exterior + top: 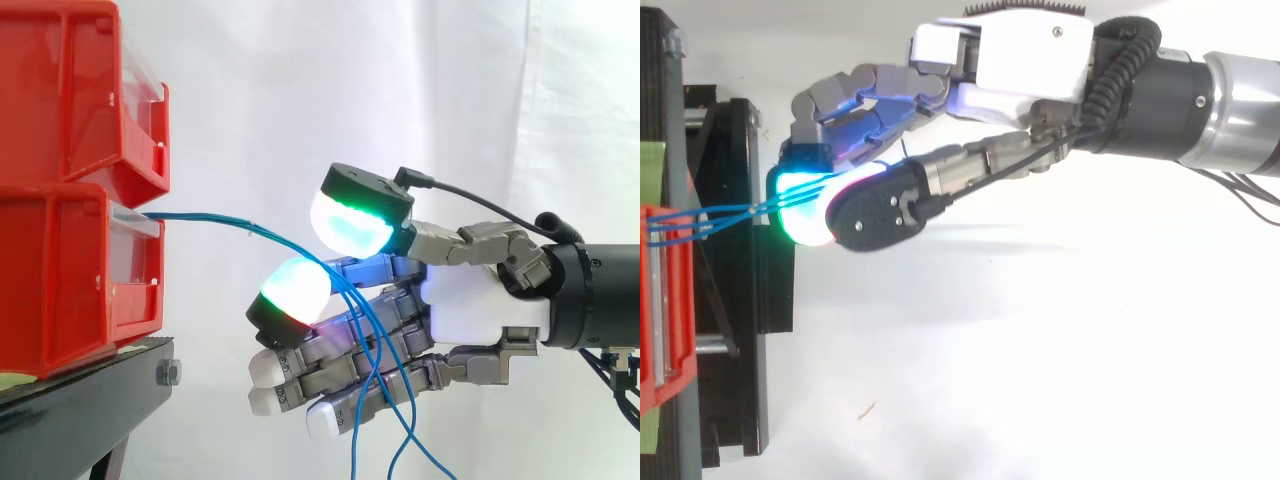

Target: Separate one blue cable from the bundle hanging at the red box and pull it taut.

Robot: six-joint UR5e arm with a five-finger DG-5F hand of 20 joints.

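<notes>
robot hand (470,310) (1030,60) comes in from the right, level with the lower red bin (60,270). it is loosely spread: the lower fingers (270,365) reach nearly straight toward the bins, and the thumb pad (355,220), glowing green and cyan, sits above one raised finger pad (295,290), glowing white with a green and red rim. a small gap shows between those two pads in the side view, so there is no closed pinch.

the blue cable bundle (210,220) (730,212) leaves the front of the lower red bin and runs right almost level. it then bends down through the gap between the two pads and hangs across the front of the lower fingers to the bottom edge. the strands are slack and splay apart below the hand, none separated or taut. cannot tell if the cables touch either pad.

upper red bin (70,90) is stacked on the lower one, both on the black stand (80,400) (740,330). white curtain (300,80) behind.
</notes>
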